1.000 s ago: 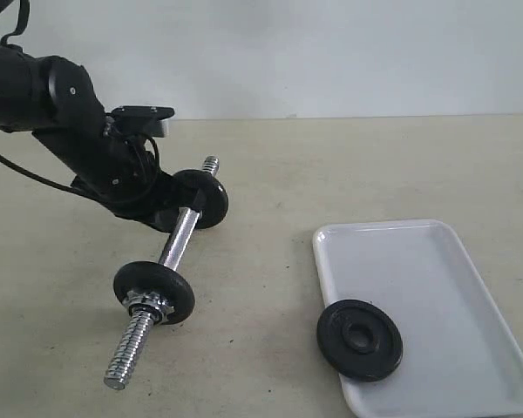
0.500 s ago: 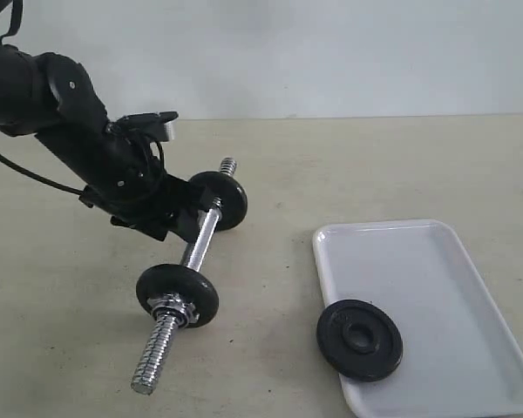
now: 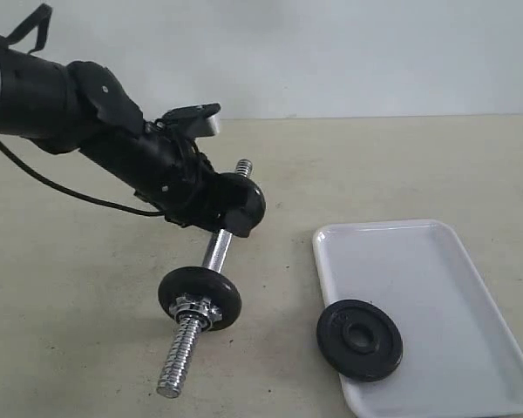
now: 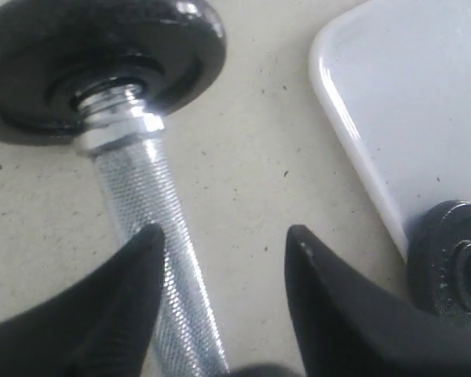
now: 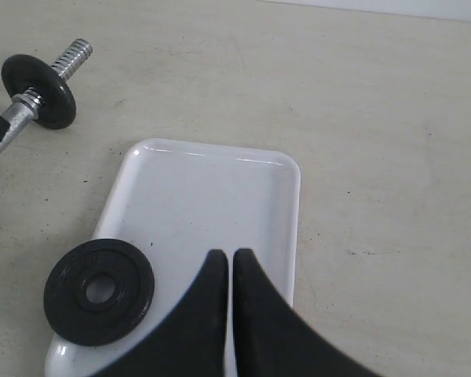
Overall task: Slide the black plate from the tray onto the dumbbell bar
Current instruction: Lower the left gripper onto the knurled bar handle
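Observation:
The black plate lies flat on the near left corner of the white tray, overhanging its rim. The dumbbell bar rests slanted on the table left of the tray, with a black disc and a chrome nut on its near threaded end. My left gripper is low over the bar's far part. In the left wrist view this gripper is open, the knurled bar lying against one finger with a gap to the other. My right gripper is shut and empty, above the tray beside the plate.
A black cable trails from the left arm over the table at the far left. The bar's far threaded tip sticks out past the gripper. The right arm does not show in the exterior view.
The left arm has swung right toward the tray, and the dumbbell bar has shifted right with it. The plate and tray have not moved.

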